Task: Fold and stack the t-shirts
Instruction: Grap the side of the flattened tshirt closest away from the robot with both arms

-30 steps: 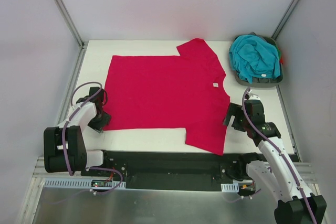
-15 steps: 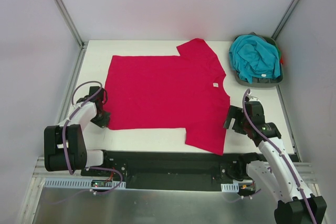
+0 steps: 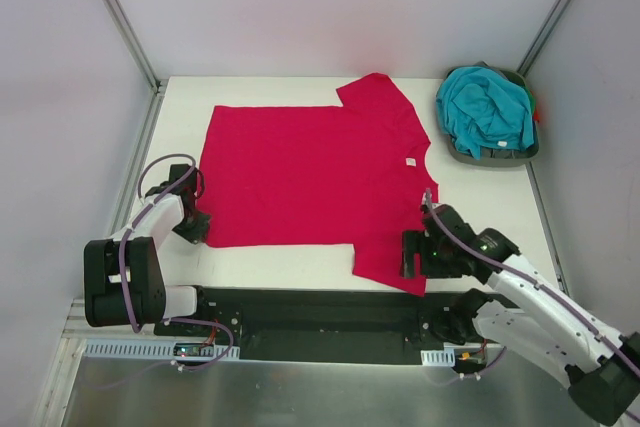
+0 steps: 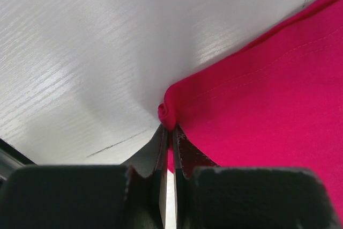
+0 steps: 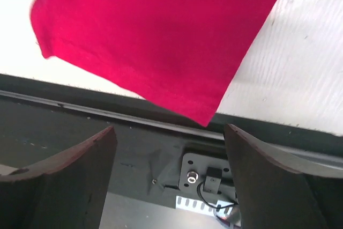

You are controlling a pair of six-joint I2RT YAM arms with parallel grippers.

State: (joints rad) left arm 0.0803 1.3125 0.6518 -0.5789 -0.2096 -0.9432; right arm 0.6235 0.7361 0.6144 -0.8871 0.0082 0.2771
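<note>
The crimson-red t-shirt lies spread flat on the white table, its small white tag near the collar. My left gripper sits at the shirt's near left hem corner. In the left wrist view that gripper is shut on a pinched bunch of the red cloth. My right gripper hovers over the near sleeve's corner; in the right wrist view it stands open, with the red sleeve tip just beyond the fingertips. The teal t-shirt lies crumpled in the tray.
The dark grey-green tray stands at the back right corner. A black base rail runs along the table's near edge, with a mounting plate below the right gripper. Metal frame posts and white walls enclose the table.
My left gripper has shut on the hem corner. My right arm has swung left and toward the near edge, from beside the collar to the near sleeve's corner.
</note>
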